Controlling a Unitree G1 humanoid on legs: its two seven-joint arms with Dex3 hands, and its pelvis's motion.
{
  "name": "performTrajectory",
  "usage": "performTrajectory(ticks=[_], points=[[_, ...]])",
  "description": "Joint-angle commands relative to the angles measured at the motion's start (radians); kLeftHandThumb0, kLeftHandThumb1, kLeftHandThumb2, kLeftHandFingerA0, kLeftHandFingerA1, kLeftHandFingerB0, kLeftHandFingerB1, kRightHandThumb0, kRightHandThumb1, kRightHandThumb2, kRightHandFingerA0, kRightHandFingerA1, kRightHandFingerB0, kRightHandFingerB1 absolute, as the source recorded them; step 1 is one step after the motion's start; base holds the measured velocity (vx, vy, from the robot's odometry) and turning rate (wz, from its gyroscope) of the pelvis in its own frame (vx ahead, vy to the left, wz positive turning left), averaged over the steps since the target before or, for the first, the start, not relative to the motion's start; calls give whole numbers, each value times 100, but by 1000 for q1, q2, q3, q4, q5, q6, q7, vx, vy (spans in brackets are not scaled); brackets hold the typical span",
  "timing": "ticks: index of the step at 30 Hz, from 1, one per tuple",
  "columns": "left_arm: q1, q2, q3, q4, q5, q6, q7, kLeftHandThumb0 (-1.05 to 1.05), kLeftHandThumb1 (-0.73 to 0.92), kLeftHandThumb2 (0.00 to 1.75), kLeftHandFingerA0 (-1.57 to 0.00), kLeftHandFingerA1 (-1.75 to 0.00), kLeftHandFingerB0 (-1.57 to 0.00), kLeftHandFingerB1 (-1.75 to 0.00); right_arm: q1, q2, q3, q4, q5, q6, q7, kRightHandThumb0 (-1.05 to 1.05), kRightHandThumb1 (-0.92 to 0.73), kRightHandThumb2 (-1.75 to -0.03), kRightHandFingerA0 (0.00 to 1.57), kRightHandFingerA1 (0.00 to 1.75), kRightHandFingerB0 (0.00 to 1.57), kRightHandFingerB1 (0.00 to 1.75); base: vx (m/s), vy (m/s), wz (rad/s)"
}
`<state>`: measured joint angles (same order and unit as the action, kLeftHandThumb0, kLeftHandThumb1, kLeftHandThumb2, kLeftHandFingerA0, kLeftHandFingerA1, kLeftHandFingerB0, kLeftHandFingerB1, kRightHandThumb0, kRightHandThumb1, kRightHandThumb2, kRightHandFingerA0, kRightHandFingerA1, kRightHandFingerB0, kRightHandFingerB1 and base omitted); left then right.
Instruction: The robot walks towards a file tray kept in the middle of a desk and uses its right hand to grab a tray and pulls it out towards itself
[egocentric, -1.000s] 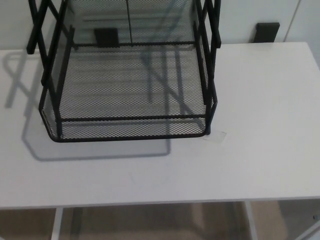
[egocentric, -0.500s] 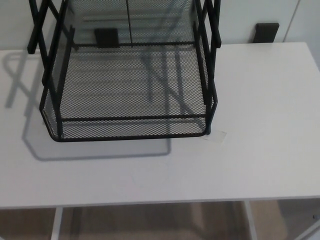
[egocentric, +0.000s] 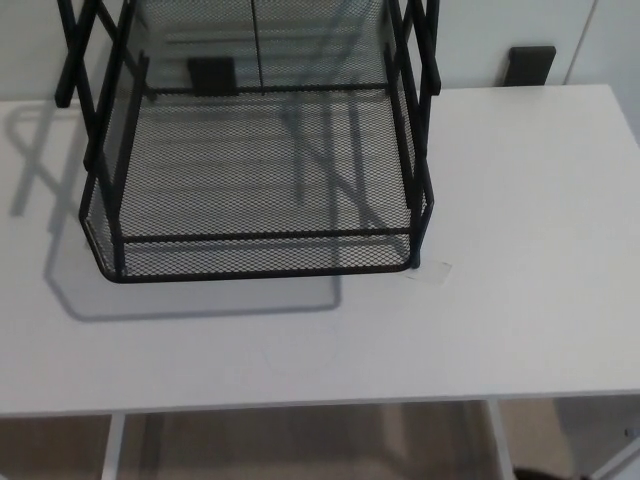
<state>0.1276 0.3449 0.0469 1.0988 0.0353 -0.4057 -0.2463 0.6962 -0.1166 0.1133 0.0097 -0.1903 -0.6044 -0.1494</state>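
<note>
Since the frame half a second back I see nothing on the desk moved; the only change I can pick out is the dark tip of my right hand, which has crept in at the bottom edge, below and right of the file tray. Nothing more of my hands is in the picture, so I cannot tell whether they are released or clenched. Working outward from my side, the white desk (egocentric: 520, 330) has a bare strip along its near edge in front of the file tray. The file tray (egocentric: 255, 180) stands on the desk's left-centre portion, a black wire-mesh rack with a thin tubular frame. Its lowest tray sits inside the frame, its rounded front lip facing me and casting a shadow on the desk toward me and to the left. Just beside the file tray's front right corner lies a small pale slip or tape patch (egocentric: 432, 272). Behind the file tray, beyond the desk's far edge, two dark blocks (egocentric: 533, 62) stand against the pale wall.
</note>
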Motion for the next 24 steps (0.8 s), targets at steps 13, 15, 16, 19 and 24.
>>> performTrajectory(ticks=[13,15,16,19,24], points=[[-21,20,30,-52,-39,46,-56,-37,38,64,-51,-48,-43,-42,-414,221,210,-865,-662,128,256,-62,-60,-58,25,44,29,33,0,0,0],[-18,22,27,-55,-35,44,-60,-37,39,64,-50,-47,-42,-42,-448,243,230,-863,-724,145,280,-65,-60,-58,15,46,24,33,0,0,0],[-22,24,27,-54,-36,42,-67,-37,38,64,-48,-47,-42,-42,-481,260,243,-851,-764,151,287,-70,-49,-80,4,49,14,43,0,0,0],[-27,25,32,-55,-43,45,-74,-37,38,64,-49,-47,-43,-43,-527,268,259,-831,-814,160,294,-70,-47,-80,3,39,10,40,0,0,0],[-19,32,15,-61,-16,40,-55,-37,38,64,-51,-47,-42,-42,-614,284,304,-746,-1026,230,358,-83,-53,-86,1,6,9,33,0,0,0]])
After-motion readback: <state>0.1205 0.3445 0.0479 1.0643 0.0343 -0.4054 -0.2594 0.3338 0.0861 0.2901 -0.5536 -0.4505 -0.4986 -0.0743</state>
